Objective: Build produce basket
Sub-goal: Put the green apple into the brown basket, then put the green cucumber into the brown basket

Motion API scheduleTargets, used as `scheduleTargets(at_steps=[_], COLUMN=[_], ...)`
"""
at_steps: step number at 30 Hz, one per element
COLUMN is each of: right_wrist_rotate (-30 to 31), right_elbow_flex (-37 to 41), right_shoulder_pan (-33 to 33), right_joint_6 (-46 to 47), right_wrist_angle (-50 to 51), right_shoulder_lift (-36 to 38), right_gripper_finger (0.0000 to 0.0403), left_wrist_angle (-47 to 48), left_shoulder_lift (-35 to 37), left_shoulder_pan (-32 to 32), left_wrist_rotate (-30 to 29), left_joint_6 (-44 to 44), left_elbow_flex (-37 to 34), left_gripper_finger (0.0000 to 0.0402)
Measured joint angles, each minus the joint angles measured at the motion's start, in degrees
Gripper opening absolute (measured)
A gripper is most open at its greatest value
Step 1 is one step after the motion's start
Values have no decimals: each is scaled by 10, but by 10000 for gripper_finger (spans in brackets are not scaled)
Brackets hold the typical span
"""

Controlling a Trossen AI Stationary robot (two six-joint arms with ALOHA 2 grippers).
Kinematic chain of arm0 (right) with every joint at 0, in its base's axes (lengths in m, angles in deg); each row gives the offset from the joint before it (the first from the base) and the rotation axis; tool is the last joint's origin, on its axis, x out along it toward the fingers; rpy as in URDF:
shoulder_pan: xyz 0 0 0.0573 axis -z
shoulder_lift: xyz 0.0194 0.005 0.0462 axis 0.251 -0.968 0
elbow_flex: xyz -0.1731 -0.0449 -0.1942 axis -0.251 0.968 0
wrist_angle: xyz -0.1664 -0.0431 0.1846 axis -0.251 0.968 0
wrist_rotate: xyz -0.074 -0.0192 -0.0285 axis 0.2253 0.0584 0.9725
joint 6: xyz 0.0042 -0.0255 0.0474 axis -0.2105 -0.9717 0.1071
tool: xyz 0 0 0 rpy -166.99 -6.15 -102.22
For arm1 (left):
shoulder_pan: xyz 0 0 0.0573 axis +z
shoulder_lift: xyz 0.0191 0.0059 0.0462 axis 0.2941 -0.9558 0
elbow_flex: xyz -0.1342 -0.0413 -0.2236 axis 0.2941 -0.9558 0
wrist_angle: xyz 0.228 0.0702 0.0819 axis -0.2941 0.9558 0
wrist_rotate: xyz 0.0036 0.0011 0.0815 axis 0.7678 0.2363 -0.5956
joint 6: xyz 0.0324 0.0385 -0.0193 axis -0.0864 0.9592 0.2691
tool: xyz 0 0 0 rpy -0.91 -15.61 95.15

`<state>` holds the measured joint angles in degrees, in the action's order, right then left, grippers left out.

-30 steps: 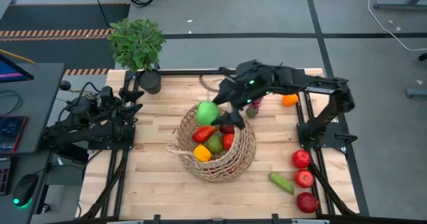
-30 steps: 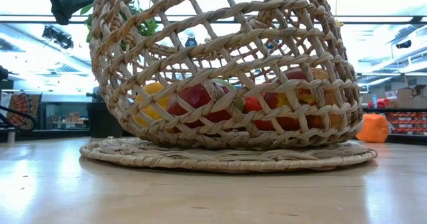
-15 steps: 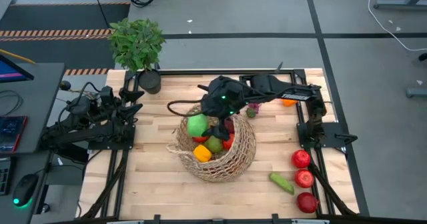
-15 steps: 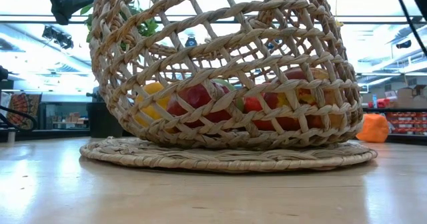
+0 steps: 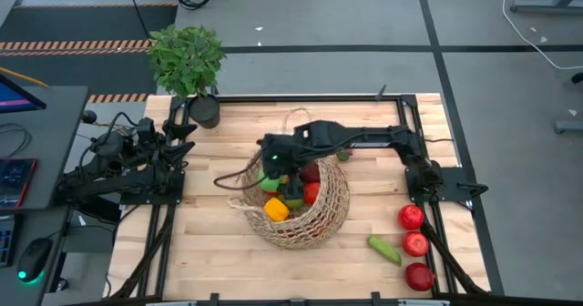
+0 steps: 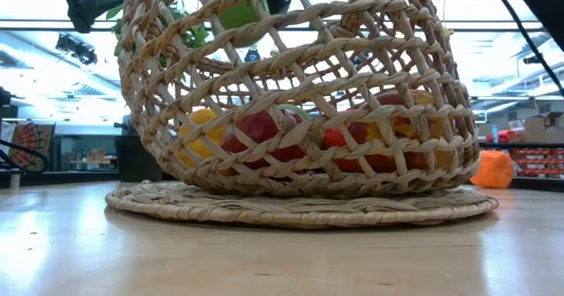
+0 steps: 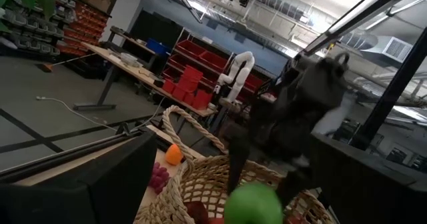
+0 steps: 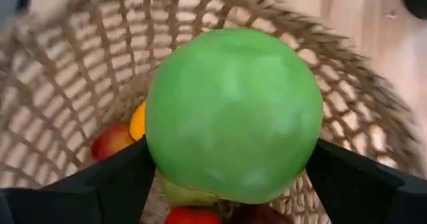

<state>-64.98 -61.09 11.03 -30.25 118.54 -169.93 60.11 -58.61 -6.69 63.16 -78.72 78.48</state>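
Note:
The tan wicker basket (image 5: 314, 217) stands mid-table on its flat round base (image 6: 300, 206). It holds a yellow pepper (image 5: 276, 209), a red fruit (image 5: 311, 193) and other produce. My right gripper (image 5: 278, 173) is over the basket's left half, shut on a green apple (image 8: 233, 114). The apple also shows high inside the weave in the low view (image 6: 236, 7). My left gripper (image 5: 185, 135) waits open at the table's left, touching nothing. My right gripper pinches the green apple between its two fingers (image 8: 117, 184), on two opposite sides (image 8: 160, 151). The fingers come from above, pointing down into the basket's mouth. The apple hangs clear above the fruit in the basket.
Three red apples (image 5: 415, 243) and a green cucumber (image 5: 383, 249) lie at the near right. Purple grapes (image 5: 343, 154) lie behind the basket, and an orange (image 7: 173, 154) beyond them. A potted plant (image 5: 188, 62) stands at the far left corner.
My right gripper has carried the green apple from the basket's far rim toward the table's left and near edges and down into the basket's mouth. The apple now shows inside the weave in the low view.

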Motion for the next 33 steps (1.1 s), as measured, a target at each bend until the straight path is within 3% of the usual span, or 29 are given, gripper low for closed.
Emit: scheduleTargets(at_steps=[11,16,21,33], right_wrist_rotate=[58,31,0,28], right_elbow_flex=[0,0,0,-21], right_shoulder_pan=[-7,-7,-6,-5], right_joint_6=[-89,-94,-86,-52], right_wrist_angle=[34,54,47,44], right_shoulder_lift=[-80,-97,-94,-41], right_gripper_finger=[365,375,395,397], left_wrist_angle=[0,0,0,0], left_shoulder_lift=[0,0,0,0], left_shoulder_pan=[0,0,0,0], left_wrist_rotate=[0,0,0,0], left_joint_6=[0,0,0,0], left_elbow_flex=[0,0,0,0], left_gripper_finger=[390,390,390,390])
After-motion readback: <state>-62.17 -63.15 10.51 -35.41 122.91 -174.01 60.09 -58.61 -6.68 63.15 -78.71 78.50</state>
